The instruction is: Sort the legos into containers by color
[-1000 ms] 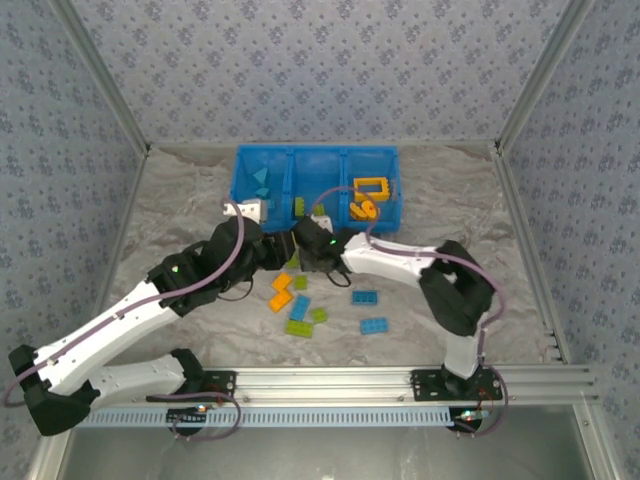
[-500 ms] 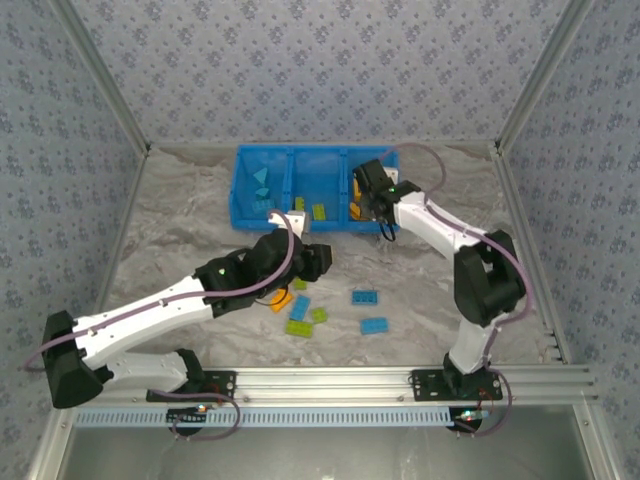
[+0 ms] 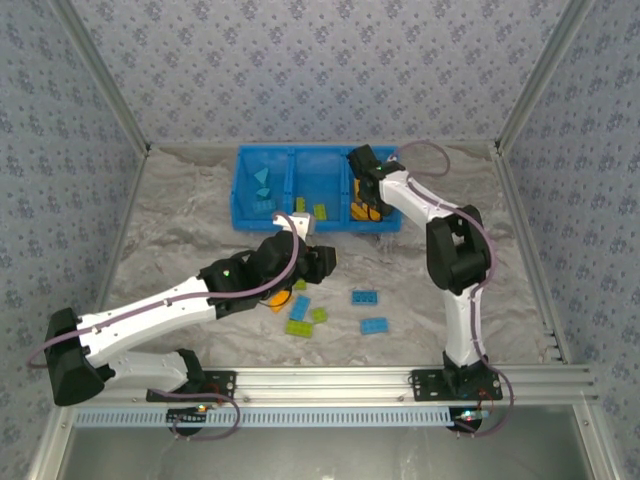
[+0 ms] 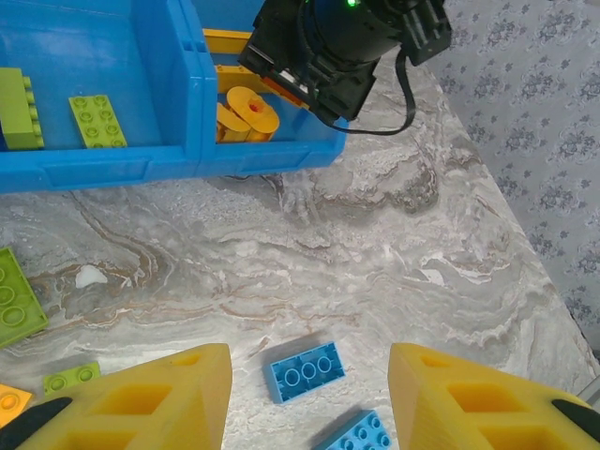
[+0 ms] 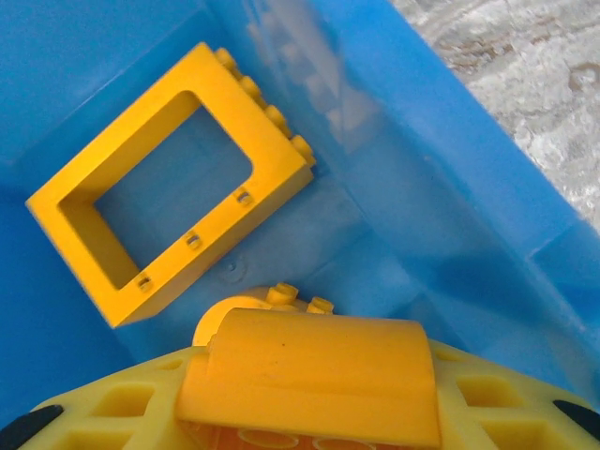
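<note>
Right fingers (image 5: 103,408) pinch orange brick (image 5: 309,375), bin wall (image 5: 441,225) close.

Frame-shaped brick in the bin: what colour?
The frame brick is yellow; clearest in the right wrist view.

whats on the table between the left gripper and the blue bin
Left wrist view: two blue bricks lie just ahead of the left gripper; beyond them the marble table is bare up to the blue bin.
</note>
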### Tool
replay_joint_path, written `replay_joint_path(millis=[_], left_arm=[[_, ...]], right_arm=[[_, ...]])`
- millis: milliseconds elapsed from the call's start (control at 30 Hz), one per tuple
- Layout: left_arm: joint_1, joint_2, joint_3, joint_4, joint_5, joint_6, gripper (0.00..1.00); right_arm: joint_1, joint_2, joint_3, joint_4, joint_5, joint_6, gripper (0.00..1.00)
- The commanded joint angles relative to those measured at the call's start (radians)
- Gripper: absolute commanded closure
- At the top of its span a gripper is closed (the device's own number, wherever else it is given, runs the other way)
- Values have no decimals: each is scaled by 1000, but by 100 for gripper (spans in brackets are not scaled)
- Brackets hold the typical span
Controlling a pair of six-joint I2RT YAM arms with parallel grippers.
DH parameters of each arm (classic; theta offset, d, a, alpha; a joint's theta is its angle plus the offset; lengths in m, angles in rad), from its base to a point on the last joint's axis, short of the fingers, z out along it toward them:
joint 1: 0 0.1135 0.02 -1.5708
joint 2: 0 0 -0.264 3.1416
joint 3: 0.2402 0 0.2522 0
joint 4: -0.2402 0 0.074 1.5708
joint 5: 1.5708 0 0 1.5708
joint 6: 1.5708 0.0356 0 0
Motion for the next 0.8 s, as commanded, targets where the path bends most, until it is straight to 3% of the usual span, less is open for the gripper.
replay_joint_path(millis=[0,67,200,333,767], left_arm=[[-8,-17,11,1,-13,-1,52],[-8,-19,8,-1,-17,2,52],[-8,-24,-7,11,-16,0,52],[-8,-40,-23,20,-12,-5,53],[-16,-115,-44,51,-64,16,52]], right_arm=[[0,56,94,-110,52,155,57],[1,87,137,-149,40,187,55],[4,98,138,-158,36,238,39],[11,92,152,-150,28,227,30],[65,-116,146,-129,107,196,27]])
